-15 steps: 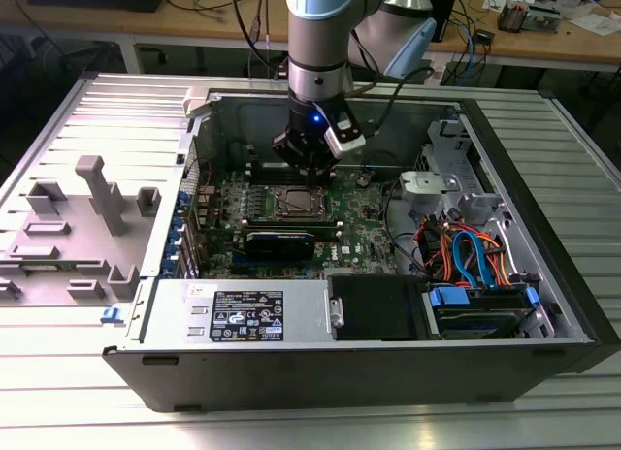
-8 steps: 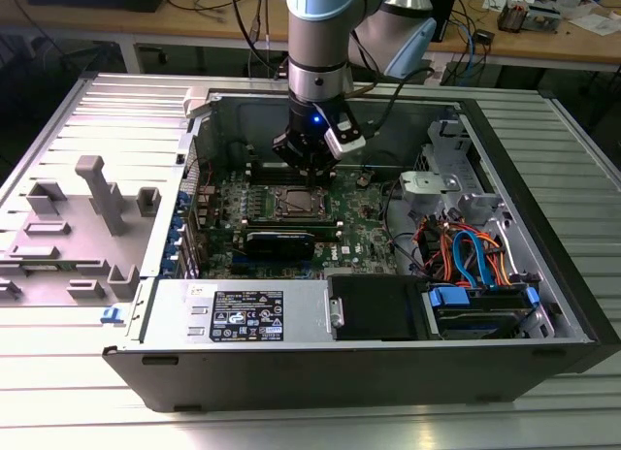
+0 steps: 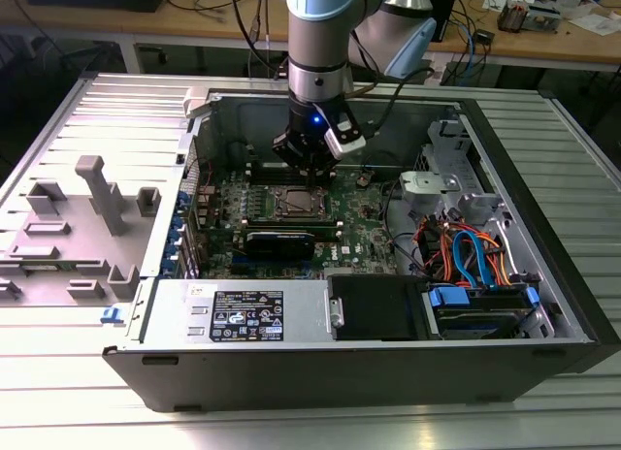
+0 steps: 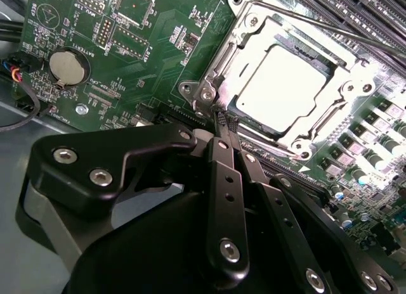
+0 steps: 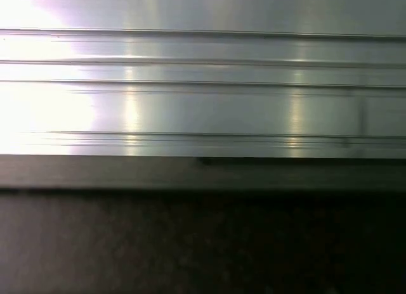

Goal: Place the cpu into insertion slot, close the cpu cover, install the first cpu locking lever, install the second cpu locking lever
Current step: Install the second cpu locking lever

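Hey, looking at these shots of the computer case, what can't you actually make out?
- Lever ends near the cpu cover: the gripper hides that corner in the second wrist view.
- The cpu: too small in the exterior view to judge seating.
- The insertion slot contacts: covered by the cpu.

Black label (image 3: 248, 315) on silver power-supply box (image 3: 309, 297), exterior view: white print lines and small round marks, too small to read. Green board (image 4: 165, 28), second wrist view: tiny white silkscreen lettering and part markings scattered across, some beside coin cell (image 4: 66, 66); seen upside-down and slanted, not legible with certainty. First wrist view: no lettering.
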`<state>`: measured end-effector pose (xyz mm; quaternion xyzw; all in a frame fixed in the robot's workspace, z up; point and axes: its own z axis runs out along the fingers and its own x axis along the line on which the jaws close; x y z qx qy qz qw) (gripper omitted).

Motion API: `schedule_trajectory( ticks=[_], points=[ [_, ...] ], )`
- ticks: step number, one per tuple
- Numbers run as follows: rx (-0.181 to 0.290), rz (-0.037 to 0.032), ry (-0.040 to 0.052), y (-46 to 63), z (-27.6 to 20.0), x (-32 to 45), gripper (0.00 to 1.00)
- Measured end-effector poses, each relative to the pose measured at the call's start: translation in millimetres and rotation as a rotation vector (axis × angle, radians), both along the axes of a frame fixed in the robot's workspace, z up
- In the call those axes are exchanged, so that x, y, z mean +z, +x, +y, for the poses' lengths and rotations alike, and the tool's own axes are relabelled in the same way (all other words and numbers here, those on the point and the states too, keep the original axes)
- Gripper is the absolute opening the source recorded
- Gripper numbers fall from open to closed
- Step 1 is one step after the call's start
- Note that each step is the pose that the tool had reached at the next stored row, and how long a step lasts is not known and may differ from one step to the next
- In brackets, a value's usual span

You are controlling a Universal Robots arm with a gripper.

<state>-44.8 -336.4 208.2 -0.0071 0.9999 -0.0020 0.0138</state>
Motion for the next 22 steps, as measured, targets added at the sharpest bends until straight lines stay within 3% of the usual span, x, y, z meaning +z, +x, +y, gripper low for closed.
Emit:
schedule_trajectory(
  ticks=[8, 18, 22],
  points=[
    [0.0, -0.0001, 0.0001, 0.0, -4.8, 0.0, 0.11],
    [0.0, -0.0001, -0.0018, -0.1, -5.2, 5.7, 0.11],
    [0.0, 0.0, -0.0019, 0.0, -10.5, 5.8, 0.11]
  ],
)
